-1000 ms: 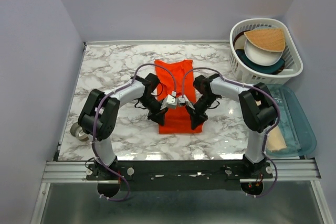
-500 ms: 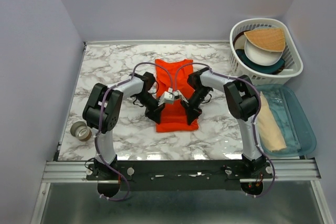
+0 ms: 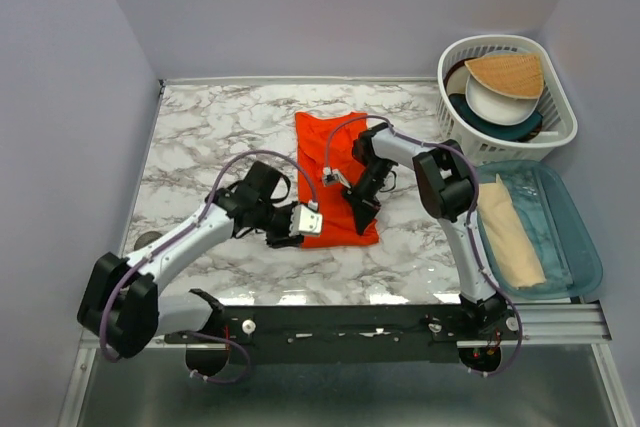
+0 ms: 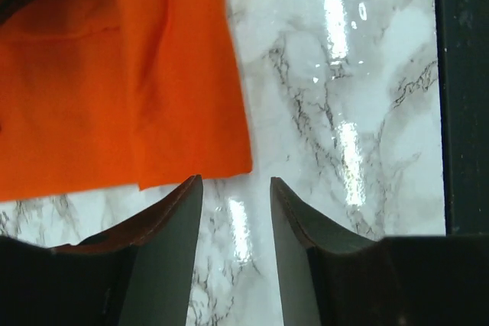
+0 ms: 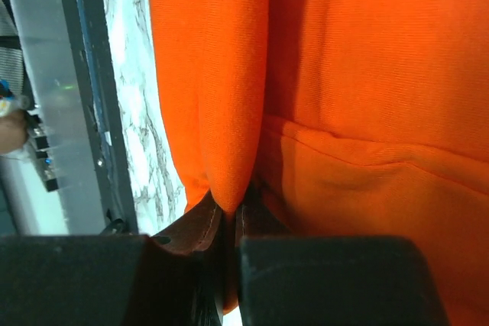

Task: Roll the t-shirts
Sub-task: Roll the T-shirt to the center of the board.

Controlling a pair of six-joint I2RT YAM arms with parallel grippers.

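Observation:
The orange-red t-shirt [image 3: 335, 162] lies folded into a long strip in the middle of the marble table. Its near corner [image 4: 114, 82] shows just beyond my left fingers. My left gripper [image 3: 292, 237] [image 4: 235, 181] is low over the marble at the shirt's near-left corner. Its jaws are open, with only bare table between them. My right gripper [image 3: 363, 219] [image 5: 229, 208] is at the shirt's near-right edge. It is shut on a raised fold of the orange fabric [image 5: 344, 74], which fills the right wrist view.
A white basket [image 3: 447, 97] of dishes stands at the back right. In front of it is a teal tray [image 3: 575, 247] holding a beige cloth [image 3: 510, 237]. A small metal roll [image 3: 142, 241] peeks out by my left arm at the table's left side. Walls close in on three sides.
My left gripper has opened and risen a little. My right gripper has stayed pinched on the fabric.

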